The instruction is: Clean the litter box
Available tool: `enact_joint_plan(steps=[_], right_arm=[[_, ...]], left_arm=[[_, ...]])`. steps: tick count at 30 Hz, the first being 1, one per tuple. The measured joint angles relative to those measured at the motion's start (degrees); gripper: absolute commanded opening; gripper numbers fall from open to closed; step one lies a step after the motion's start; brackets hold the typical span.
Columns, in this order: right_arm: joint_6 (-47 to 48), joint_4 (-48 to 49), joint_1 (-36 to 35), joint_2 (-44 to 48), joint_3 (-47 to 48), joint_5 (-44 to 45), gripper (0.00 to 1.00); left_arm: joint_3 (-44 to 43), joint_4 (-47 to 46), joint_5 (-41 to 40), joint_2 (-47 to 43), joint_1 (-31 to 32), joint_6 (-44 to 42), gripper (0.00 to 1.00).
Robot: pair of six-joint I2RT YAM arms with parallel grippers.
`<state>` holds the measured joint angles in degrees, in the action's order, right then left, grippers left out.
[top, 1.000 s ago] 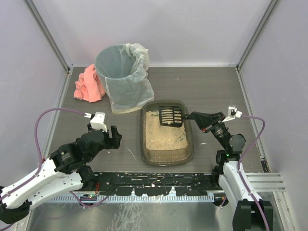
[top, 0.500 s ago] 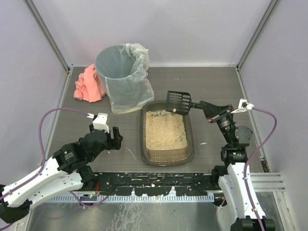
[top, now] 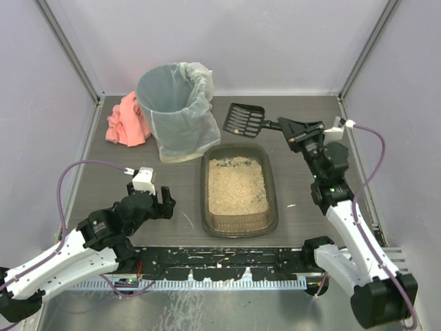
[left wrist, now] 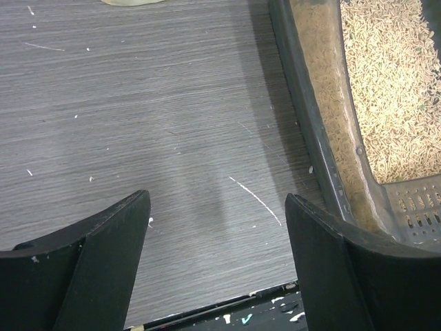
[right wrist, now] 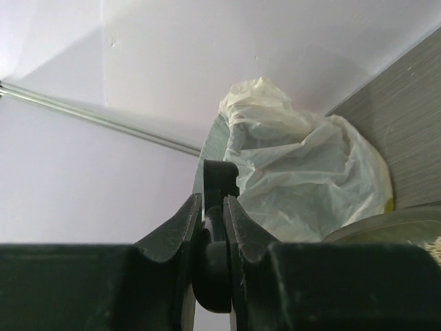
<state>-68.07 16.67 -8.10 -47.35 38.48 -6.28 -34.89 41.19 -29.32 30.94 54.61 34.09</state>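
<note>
The right claw point(top: 284, 127), clamped on the scoop point(top: 244, 118), hangs past the litter box's point(top: 238, 225) far end, the bin point(top: 176, 110) leftward along the scoop's axis; the left claw point(top: 163, 198) gapes empty beside the box.

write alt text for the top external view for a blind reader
The right gripper holds a small black slotted scoop beside the round grey clear-lined bin, beyond the shallow dark plastic litter box of beige litter. The open left gripper hovers left of the box.
</note>
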Motion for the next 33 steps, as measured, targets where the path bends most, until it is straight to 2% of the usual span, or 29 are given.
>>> enact_joint_plan(steps=[3, 11, 19, 24, 29, 33], right_arm=[[-0.09, 0.22, -7.43, -6.27, 4.42, 4.44, 0.01], [0.02, 4.96, -18.84, -27.3, 18.18, 16.96, 0.01], [6.05, 10.45, -22.91, -42.51, 33.9, 22.18, 0.01], [18.95, 11.5, -23.3, -51.58, 46.99, 18.53, 0.01], [41.7, 10.27, -24.35, -60.11, 59.63, 7.56, 0.01], [62.2, 4.94, -27.34, -63.45, 66.12, 2.03, 0.01]], left_arm=[[0.13, -0.02, 0.15, -0.02, 0.0, 0.0, 0.82], [0.63, -0.13, 0.94, -2.78, 0.0, 0.02, 0.84], [1.03, -0.13, 1.68, -5.88, 0.0, 0.04, 0.84], [1.09, -0.13, 2.05, -5.99, 0.0, 0.07, 0.84], [1.09, -0.13, 2.38, -6.08, 0.0, 0.04, 0.84], [1.09, -0.13, 2.6, -6.05, 0.0, 0.04, 0.84]])
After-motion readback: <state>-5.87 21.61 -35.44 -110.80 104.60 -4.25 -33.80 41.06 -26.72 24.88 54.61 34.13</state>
